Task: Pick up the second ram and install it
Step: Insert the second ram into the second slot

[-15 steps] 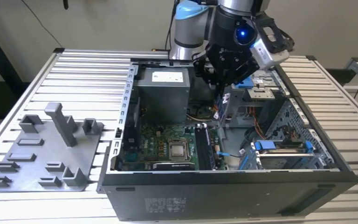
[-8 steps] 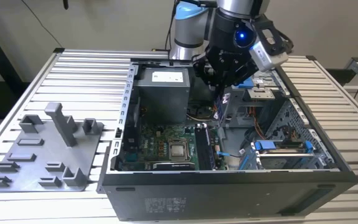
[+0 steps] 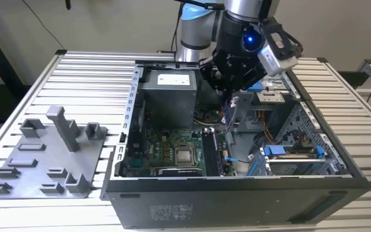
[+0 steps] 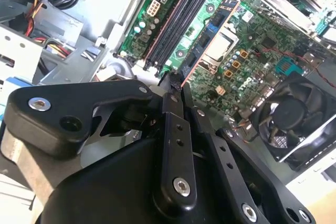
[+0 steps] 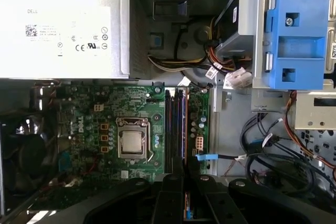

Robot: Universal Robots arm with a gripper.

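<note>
Second ram [image 5: 185, 205], a long, narrow, flat dark green-black memory stick, sits pinched edge-on in the black multi-link gripper [image 5: 184, 177]. It shows as a thin sliver with an orange-toned edge, and the jaws are closed against its two flat faces. Holding it by the faces leaves the long contact edge free to meet a slot.

The landmark is the row of long, dark, parallel memory slots [image 5: 175, 129] on the green motherboard [image 5: 94, 114]. In the first wrist view the stick's line runs parallel to these slots and just beside the outermost one. I judge this pose as alignment over a slot, not seating. In the exterior view the gripper [image 3: 227, 92] hangs well above the slots [image 3: 212, 150], inside the open black computer case [image 3: 237, 193]. In the second wrist view the gripper [image 4: 176, 85] points down toward the same slots [image 4: 173, 19], clear of them. I cannot tell whether any slot already carries a stick.

The square silver processor socket [image 5: 131, 142] lies near the slots on one side. The grey metal power supply box [image 5: 63, 30] stands off one end of them. The blue plastic drive bracket [image 5: 296, 30] is well apart on the other side. Loose wires run between the bracket and the slots, a likely reason for coming in from straight above.

A grey plastic tray with upright posts [image 3: 44, 164] lies outside the case, well apart from the slots, toward the exterior view's left.
</note>
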